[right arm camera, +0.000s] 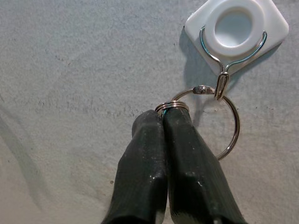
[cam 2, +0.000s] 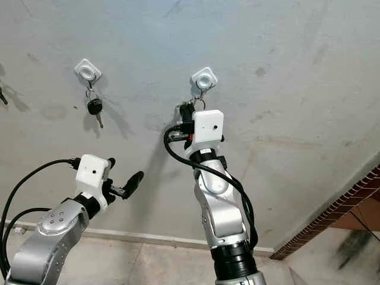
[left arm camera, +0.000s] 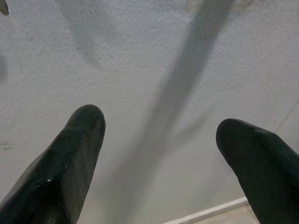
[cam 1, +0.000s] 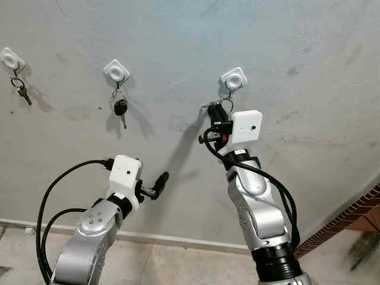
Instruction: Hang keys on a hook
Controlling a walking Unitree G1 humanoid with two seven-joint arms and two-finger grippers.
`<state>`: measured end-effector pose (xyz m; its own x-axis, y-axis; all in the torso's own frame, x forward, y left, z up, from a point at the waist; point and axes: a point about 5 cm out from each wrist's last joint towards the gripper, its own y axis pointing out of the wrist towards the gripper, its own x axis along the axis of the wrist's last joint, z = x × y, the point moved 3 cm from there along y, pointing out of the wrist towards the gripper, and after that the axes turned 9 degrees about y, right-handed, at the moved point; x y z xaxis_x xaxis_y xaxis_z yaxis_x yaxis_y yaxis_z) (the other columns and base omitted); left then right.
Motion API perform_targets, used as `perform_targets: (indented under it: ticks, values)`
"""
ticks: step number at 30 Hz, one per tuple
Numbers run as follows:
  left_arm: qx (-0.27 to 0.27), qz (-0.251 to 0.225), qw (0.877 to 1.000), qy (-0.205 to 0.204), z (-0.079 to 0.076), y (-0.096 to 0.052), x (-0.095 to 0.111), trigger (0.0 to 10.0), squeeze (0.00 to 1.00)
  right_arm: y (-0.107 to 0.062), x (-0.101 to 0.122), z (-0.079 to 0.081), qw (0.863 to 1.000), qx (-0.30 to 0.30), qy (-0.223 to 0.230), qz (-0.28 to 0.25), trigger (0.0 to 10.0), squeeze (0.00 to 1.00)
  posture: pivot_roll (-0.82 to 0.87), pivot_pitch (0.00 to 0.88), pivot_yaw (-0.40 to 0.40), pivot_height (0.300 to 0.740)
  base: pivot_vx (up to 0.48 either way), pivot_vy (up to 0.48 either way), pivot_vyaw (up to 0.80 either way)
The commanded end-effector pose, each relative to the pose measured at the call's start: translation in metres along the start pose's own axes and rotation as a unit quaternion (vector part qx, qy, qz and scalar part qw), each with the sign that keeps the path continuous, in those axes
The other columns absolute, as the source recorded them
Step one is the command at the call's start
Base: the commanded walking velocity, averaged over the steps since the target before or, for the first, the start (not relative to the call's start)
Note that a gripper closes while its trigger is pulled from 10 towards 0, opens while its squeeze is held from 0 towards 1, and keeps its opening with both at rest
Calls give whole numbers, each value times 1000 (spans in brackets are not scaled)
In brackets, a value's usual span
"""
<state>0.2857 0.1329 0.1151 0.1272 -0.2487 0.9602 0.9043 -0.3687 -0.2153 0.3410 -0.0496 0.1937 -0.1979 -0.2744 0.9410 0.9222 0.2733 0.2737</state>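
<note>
Key ring [right arm camera: 223, 122]: hangs flat against the grey wall [cam 1: 309, 53], its loop passing through the wire hook [right arm camera: 221, 84] of the right-hand white mount [right arm camera: 236, 32]; the ring sits directly below the mount, its plane parallel to the wall.
Keys on this ring: hidden behind the claw; their direction cannot be told.
Right claw [right arm camera: 163, 114]: raised to the wall just below the mount, its two black fingers pressed together on the ring's left side, pinching the doubled wire there.
Right arm: extends upward from below, white wrist housing [cam 1: 246, 127] just under the mount.
Left claw [left arm camera: 159, 135]: spread wide, holding nothing, pointing at bare wall; in the head views it sits low and well apart from the hooks.
Middle hook [cam 1: 117, 71]: carries a black-headed key [cam 1: 121, 110] hanging straight down, long axis vertical.
Far-left hook [cam 1: 10, 59]: carries a small key [cam 1: 22, 92] hanging tilted, tip down.
Baseboard [cam 1: 178, 240]: pale strip where wall meets floor.
</note>
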Motion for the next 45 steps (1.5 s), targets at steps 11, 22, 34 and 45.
perform_targets:
  ticks: [11,22,34,45]
  values:
    - [-3,0,1000,3,-2,3,2,10000,0,-10,-26,-2,999,-1,3,53,10000,1000,219,21,-35,740,0,0,0]
    - [-4,0,1000,2,-2,5,2,10000,0,-22,-37,-19,996,-27,-31,80,10000,1000,212,17,-32,740,0,0,0]
    - [-2,-4,1000,2,-2,8,3,10000,0,-23,-13,-24,998,-27,-55,8,10000,1000,205,9,-31,740,0,0,0]
    - [-2,-8,1000,2,-3,11,4,10000,0,-21,-4,-14,1000,1,18,-13,10000,1000,201,4,-33,740,0,0,0]
